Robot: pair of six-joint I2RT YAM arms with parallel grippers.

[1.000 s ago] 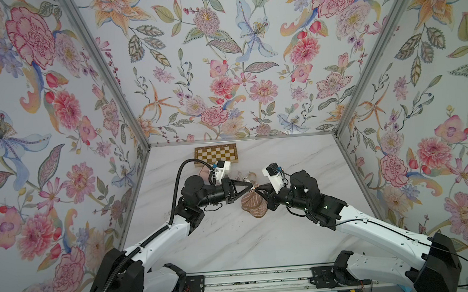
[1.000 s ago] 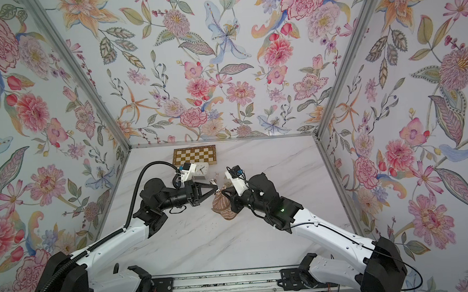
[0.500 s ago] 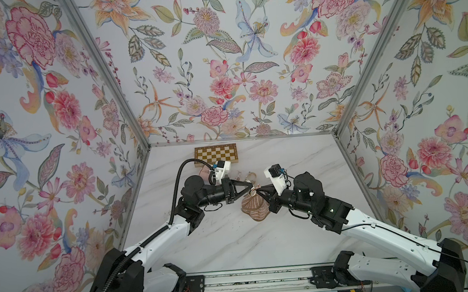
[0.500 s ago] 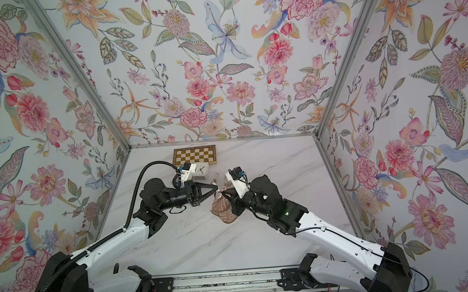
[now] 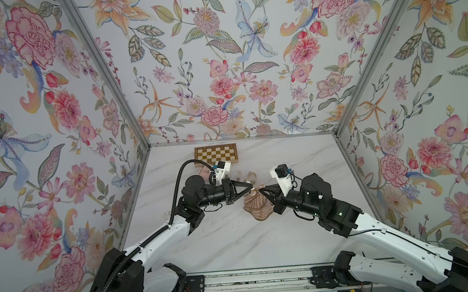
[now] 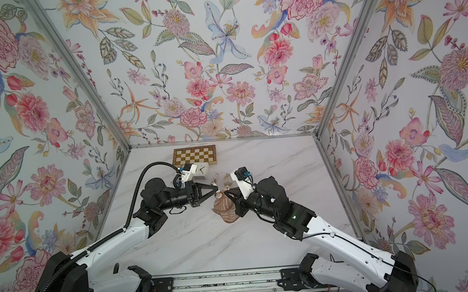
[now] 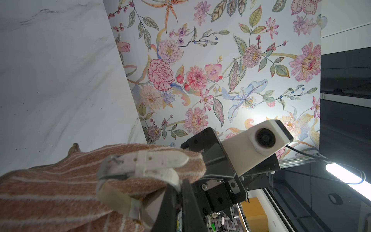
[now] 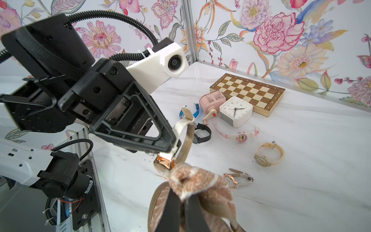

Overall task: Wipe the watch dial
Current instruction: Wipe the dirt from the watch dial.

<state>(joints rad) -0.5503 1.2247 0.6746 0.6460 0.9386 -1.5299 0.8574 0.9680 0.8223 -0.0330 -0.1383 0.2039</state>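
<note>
A cloth (image 8: 197, 181) was pinched between the fully closed tips of the right pincer (image 8: 183, 194) and hung below them. Its bunched top was pressed against the watch (image 8: 163, 161), clamped by its strap in the closed left pincer (image 5: 251, 190) opposite. Beyond both pincers, loose watches (image 8: 269, 153), a clock (image 8: 235, 110) and a chessboard (image 8: 249, 90) were laid out.

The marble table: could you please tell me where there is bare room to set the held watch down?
Free: the wide strip of table between the towel and the front rail, and the far right corner beside the chessboard. Crowded: around the clock and loose watches.
</note>
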